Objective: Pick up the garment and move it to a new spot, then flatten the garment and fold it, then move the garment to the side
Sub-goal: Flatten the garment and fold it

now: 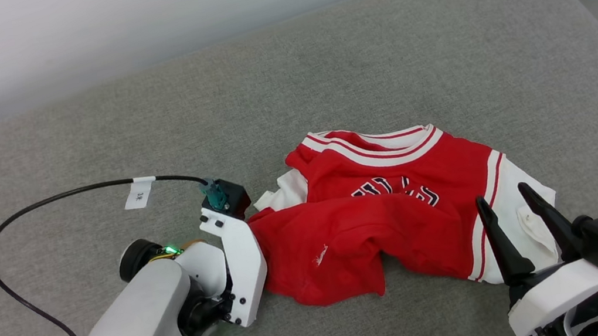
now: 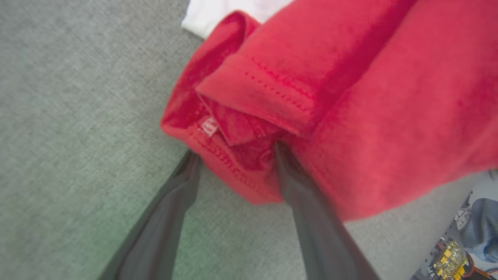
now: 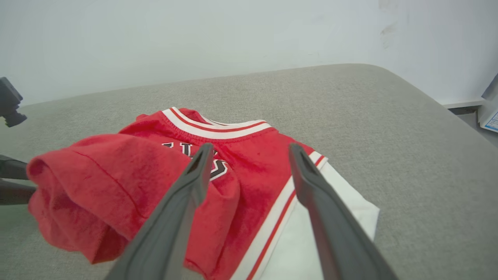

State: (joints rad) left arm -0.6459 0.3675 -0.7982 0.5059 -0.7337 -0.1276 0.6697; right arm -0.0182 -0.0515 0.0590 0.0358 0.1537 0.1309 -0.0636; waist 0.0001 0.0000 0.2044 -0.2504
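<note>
On grey cushion (image 1: 320,70): garment (image 1: 379,227), crumpled, chest lettering (image 1: 397,189) half hidden, unreadable. Left gripper (image 2: 235,151) spread, red hem (image 2: 233,175) between fingers (image 2: 175,210); right gripper (image 1: 500,193) spread above white sleeve (image 1: 531,234)

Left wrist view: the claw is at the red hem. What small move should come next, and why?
Probably shut the left claw on the garment. Its fingers stand apart astride the bunched red hem, one tip tucked into the fold, so fabric lies between them. The right claw hangs open over the white sleeve and grips nothing yet.
</note>
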